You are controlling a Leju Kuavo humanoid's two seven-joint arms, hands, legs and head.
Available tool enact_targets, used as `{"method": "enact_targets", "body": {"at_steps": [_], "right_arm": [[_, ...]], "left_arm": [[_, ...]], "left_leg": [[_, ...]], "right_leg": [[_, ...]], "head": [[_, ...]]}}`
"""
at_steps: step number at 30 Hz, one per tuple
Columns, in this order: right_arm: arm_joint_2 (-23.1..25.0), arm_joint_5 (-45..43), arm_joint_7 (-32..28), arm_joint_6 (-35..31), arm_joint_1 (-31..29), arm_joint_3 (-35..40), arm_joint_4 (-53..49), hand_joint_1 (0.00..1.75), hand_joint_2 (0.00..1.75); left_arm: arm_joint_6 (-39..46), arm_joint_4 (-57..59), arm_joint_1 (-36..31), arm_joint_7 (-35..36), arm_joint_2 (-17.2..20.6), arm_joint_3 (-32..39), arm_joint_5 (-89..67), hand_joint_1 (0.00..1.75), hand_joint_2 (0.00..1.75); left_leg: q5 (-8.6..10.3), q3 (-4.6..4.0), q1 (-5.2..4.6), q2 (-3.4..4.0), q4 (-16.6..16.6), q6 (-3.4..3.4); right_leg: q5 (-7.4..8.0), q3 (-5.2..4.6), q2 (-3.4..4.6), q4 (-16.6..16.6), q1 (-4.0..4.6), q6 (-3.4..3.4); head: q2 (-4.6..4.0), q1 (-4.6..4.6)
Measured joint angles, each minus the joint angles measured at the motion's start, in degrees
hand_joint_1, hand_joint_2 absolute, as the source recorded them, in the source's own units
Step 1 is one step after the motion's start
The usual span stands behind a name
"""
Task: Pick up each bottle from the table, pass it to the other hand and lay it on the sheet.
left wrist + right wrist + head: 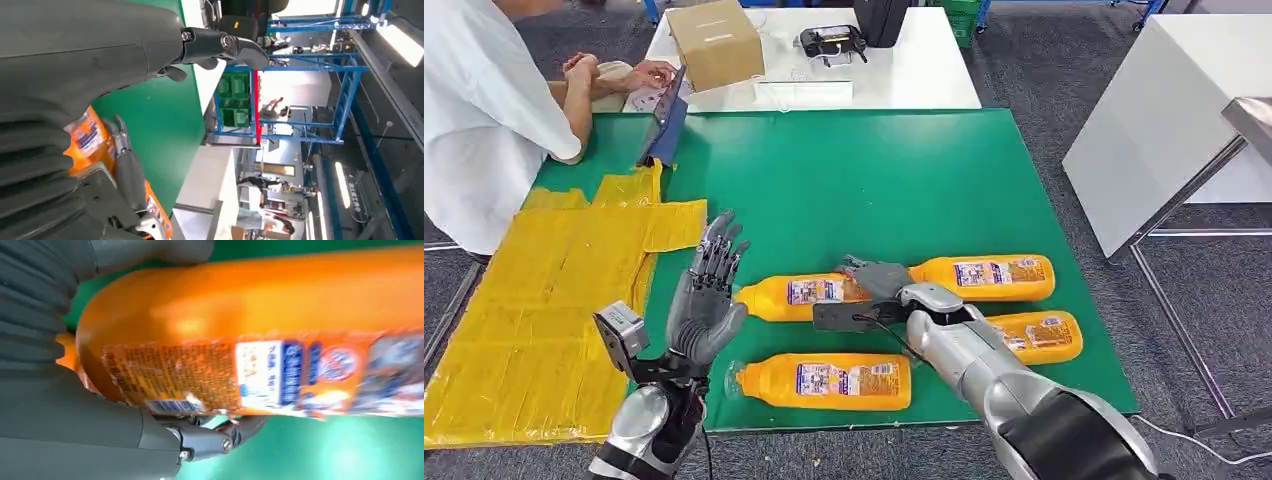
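bottles: four orange ones, all lying flat on the green table (pixel 904 170). The held bottle (pixel 809 293) is mid-table, a second (pixel 989 277) is just behind the right hand, a third (pixel 1036 336) is beside the right forearm, and the front bottle (pixel 829 381) is near the table's front edge.
right hand: the right hand (pixel 876 280) sits on the held bottle's wide end, fingers wrapped round it. The bottle looks like it's resting on the table.
right wrist view: close-up the head view can't give: the held bottle (pixel 260 340) with thumb on one side and dark fingers (pixel 210 437) curled under the other, right at the label. Green table underneath.
left hand: the left hand (pixel 707 295) is up above the table, fingers spread and pointing up, holding nothing, just left of the held bottle's cap end.
left wrist view: past the left hand (pixel 90 60) you get a slice of orange bottle and the room behind it, with blue racks and green crates.
sheet: one yellow sheet (pixel 544 300) on the table's left side, crinkly.
person: one person (pixel 484 110) in white at the far left corner, arms on the table by a cardboard box (pixel 716 42).
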Motion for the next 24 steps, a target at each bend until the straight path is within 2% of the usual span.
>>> {"method": "enact_targets", "body": {"at_steps": [9,13,15,18,23,24], "right_arm": [[-0.3,0.3,2.6,-0.1,0.8,-0.9,0.1,0.66,1.75],[-0.3,2.5,4.7,-0.4,1.1,-0.7,0.2,0.73,1.75],[-0.3,4.6,6.4,-0.6,1.1,0.3,0.2,0.84,1.75],[-0.1,6.9,8.7,-0.9,1.1,1.8,0.2,0.84,1.75],[0.3,8.4,10.3,-1.2,1.1,3.6,0.2,0.84,1.75],[0.3,8.5,10.3,-1.2,1.1,3.7,0.2,1.15,1.75]], "left_arm": [[0.4,0.0,0.0,-0.1,0.0,-0.4,-0.6,0.0,1.75],[0.5,0.1,0.0,-0.1,0.0,-0.4,-0.7,0.0,1.75],[0.6,0.1,0.0,-0.1,0.0,-0.4,-1.0,0.0,1.75],[0.7,0.2,0.0,0.0,-0.1,-0.4,-1.1,0.0,1.75],[0.8,0.2,0.0,0.0,-0.2,-0.4,-1.1,0.0,1.75],[0.8,0.2,0.0,0.0,-0.2,-0.4,-1.1,0.0,1.75]], "left_leg": [[-0.01,0.23,0.02,0.03,0.0,-0.02],[-0.03,0.34,0.02,0.03,0.0,-0.02],[-0.07,0.42,0.02,0.04,0.0,-0.03],[-0.29,0.77,0.03,0.04,0.0,-0.15],[-0.32,0.97,0.03,0.04,0.0,-0.12],[-0.32,1.0,0.03,0.04,0.0,-0.11]], "right_leg": [[-0.01,0.18,0.0,0.0,0.0,-0.01],[-0.02,0.17,0.0,0.0,-0.01,-0.01],[-0.03,0.17,0.01,0.0,-0.01,-0.03],[-0.28,0.06,0.02,-0.1,-0.01,-0.33],[-0.28,0.24,0.02,-0.1,-0.01,-0.32],[-0.25,0.27,0.02,-0.1,-0.01,-0.28]], "head": [[0.0,0.0],[0.0,0.0],[0.0,0.0],[0.0,0.02],[0.0,0.0],[0.0,0.02]]}}
